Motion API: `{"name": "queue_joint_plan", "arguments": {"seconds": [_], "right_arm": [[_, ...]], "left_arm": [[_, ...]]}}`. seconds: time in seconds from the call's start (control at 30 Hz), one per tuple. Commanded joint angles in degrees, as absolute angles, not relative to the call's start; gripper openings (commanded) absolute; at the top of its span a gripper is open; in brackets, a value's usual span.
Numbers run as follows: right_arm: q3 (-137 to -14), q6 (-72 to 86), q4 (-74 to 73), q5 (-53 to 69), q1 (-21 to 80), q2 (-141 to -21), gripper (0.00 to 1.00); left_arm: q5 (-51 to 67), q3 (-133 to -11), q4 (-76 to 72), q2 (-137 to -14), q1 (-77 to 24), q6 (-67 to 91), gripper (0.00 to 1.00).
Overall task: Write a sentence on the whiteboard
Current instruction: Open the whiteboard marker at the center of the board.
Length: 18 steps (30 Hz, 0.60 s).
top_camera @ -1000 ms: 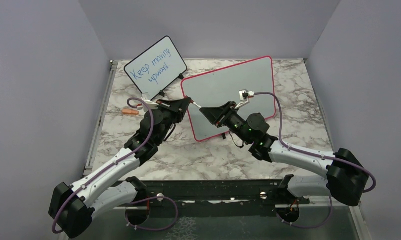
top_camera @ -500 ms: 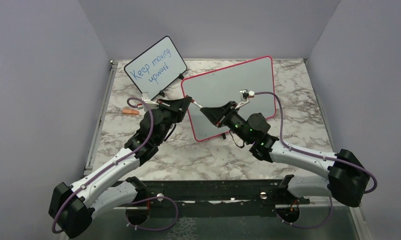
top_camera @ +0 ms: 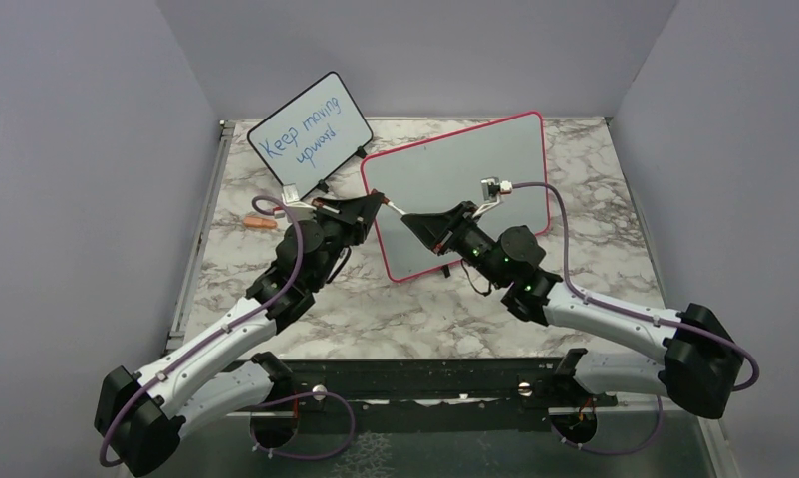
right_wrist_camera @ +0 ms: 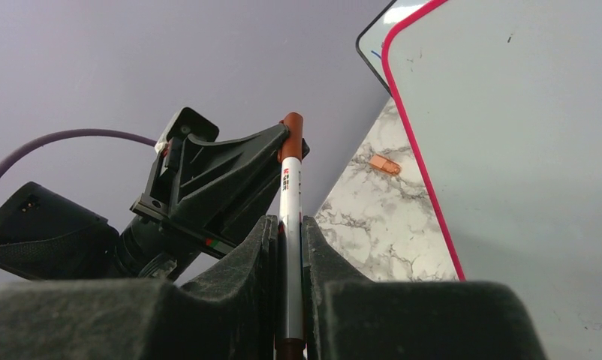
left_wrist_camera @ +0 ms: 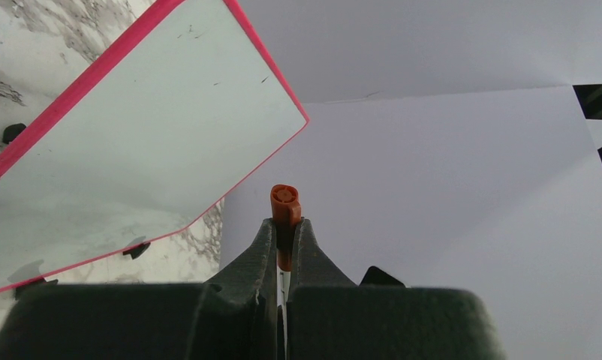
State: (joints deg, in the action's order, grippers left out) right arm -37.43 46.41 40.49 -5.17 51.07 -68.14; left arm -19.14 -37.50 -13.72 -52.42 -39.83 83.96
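Both my tools are clamped on the one white marker with an orange end point(right_wrist_camera: 290, 202): left tool point(top_camera: 380, 202) on the end, right tool point(top_camera: 408, 221) on the barrel. Two boards: big red-framed whiteboard point(top_camera: 460, 164) centre frame, small black-framed board point(top_camera: 311, 134) upper left. One loose orange cap point(top_camera: 261, 224) on the marble surface point(top_camera: 595, 234).

The whiteboard point(top_camera: 445, 169) is glossy, faintly scuffed — the table point(top_camera: 610, 254) smooth marble-look, the marker point(right_wrist_camera: 290, 210) shiny plastic.

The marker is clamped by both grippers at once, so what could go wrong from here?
With the left gripper and the right gripper both shut on the marker, either arm moving before one releases could twist or drop it. The whiteboard stands propped at a tilt, so pen pressure might shove it back.
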Motion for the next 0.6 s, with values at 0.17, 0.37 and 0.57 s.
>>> {"name": "queue_joint_plan", "arguments": {"seconds": [0.17,0.37,0.57], "right_arm": [[-33.81,46.27,39.43,-2.46,51.48,-63.41,0.00],[-31.32,46.75,38.14,-3.08,51.50,-60.78,0.01],[-29.55,45.79,36.07,-5.14,51.45,-57.87,0.01]], "left_arm": [[-31.14,-36.20,-16.50,-49.33,-39.36,84.80,0.00],[-35.39,-35.53,-16.66,-48.33,-39.40,84.60,0.00],[-37.24,-35.02,-16.09,-47.06,-39.32,80.77,0.00]]}}
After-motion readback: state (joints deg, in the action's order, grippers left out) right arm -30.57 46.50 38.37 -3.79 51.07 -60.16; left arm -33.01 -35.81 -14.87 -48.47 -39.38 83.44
